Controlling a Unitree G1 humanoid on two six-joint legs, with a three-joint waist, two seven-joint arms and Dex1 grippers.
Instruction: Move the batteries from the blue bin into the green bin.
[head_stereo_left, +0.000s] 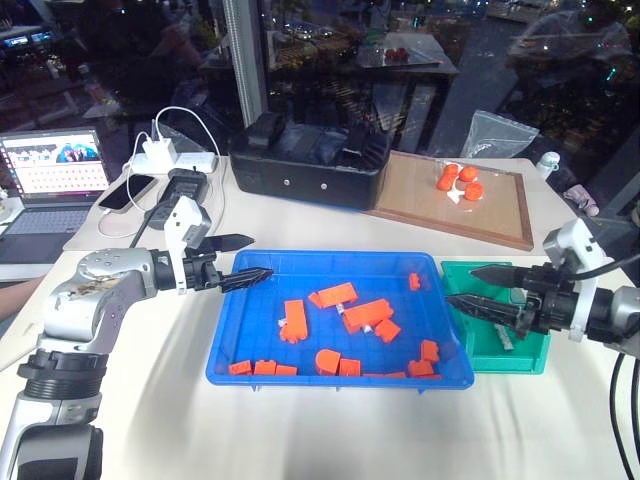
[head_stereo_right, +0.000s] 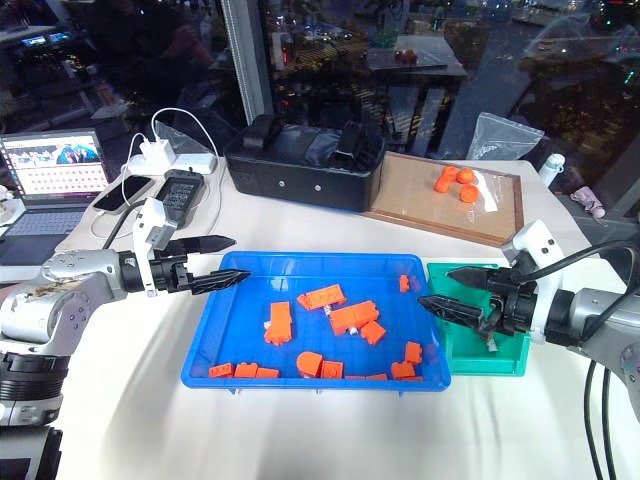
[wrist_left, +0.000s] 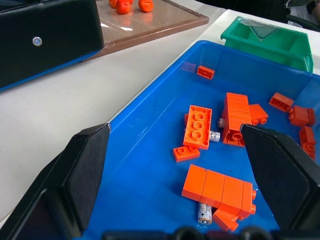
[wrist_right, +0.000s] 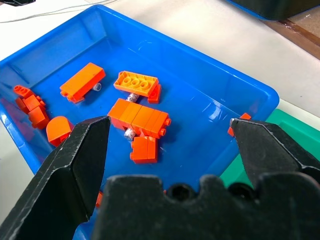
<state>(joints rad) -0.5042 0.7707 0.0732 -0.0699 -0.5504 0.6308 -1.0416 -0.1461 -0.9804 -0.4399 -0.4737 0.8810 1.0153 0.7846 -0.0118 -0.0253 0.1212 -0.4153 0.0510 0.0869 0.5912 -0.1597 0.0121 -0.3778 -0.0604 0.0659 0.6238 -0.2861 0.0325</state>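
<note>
The blue bin (head_stereo_left: 340, 258) lies mid-table with several orange blocks (head_stereo_left: 366, 314) in it. Small silvery batteries lie half under the blocks: one battery (wrist_left: 205, 212) beside a long block, another (wrist_left: 215, 135) between two blocks; the right wrist view shows them too (wrist_right: 129, 133). The green bin (head_stereo_left: 530, 362) touches the blue bin's right side, and a small grey piece (head_stereo_right: 490, 343) lies in it. My left gripper (head_stereo_left: 262, 256) hovers open over the blue bin's left rim, empty. Over the seam between the two bins my right gripper (head_stereo_left: 458, 284) is open and empty.
A black case (head_stereo_left: 310, 165) stands behind the blue bin. A wooden-framed board (head_stereo_left: 500, 215) with orange round pieces (head_stereo_left: 460, 180) lies at the back right. At the far left sit a laptop (head_stereo_left: 55, 170), a phone (head_stereo_left: 127, 191) and a charger with cables (head_stereo_left: 160, 153).
</note>
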